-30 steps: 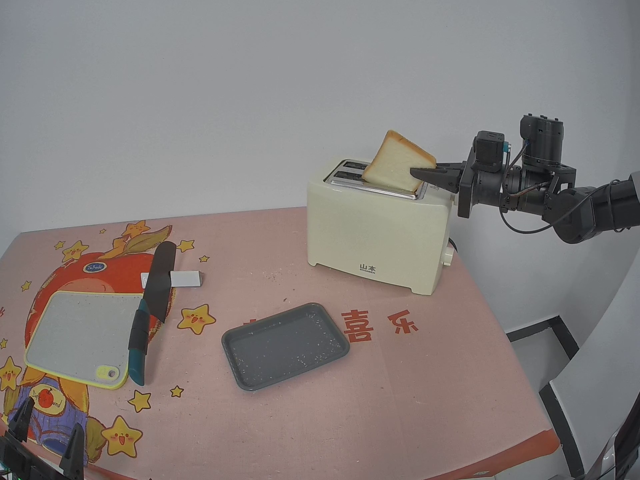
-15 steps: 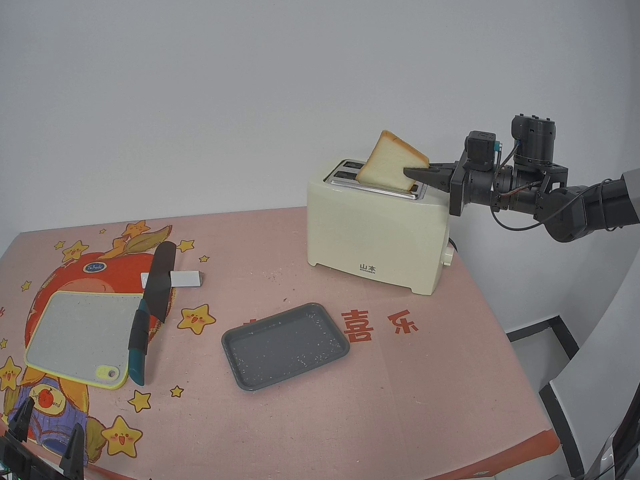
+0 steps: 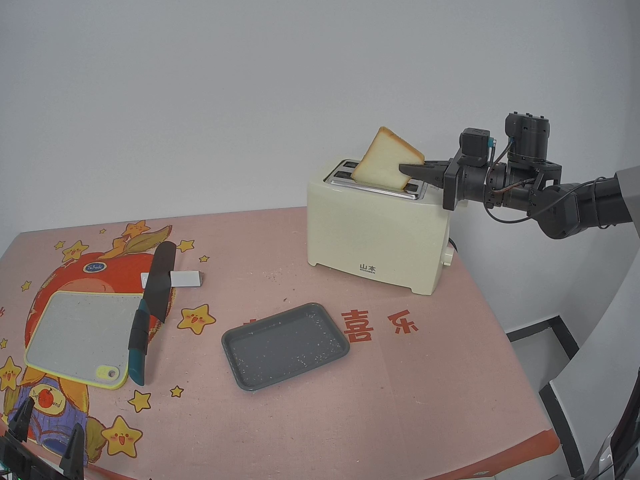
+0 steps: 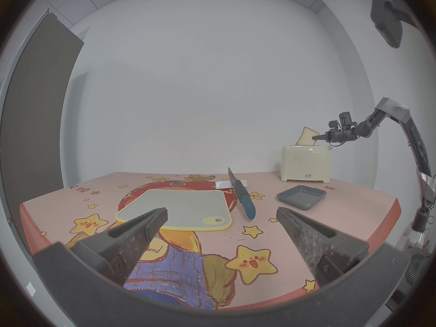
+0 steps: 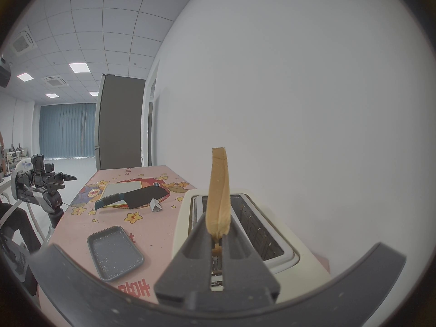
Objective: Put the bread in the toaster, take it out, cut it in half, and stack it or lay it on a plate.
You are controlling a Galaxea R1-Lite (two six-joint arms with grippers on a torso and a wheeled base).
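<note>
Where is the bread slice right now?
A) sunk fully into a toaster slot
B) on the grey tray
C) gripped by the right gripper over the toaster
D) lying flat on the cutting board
C: the right gripper is shut on the bread, holding it tilted over the toaster.

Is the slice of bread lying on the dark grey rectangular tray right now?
No, the dark grey tray holds only crumbs; the bread slice is pinched in the right gripper over the cream toaster.

We've got a cream toaster (image 3: 373, 235), golden-tan bread (image 3: 385, 161), a speckled dark grey tray (image 3: 285, 345), and a pink tablecloth (image 3: 413, 381) dotted with yellow stars.
</note>
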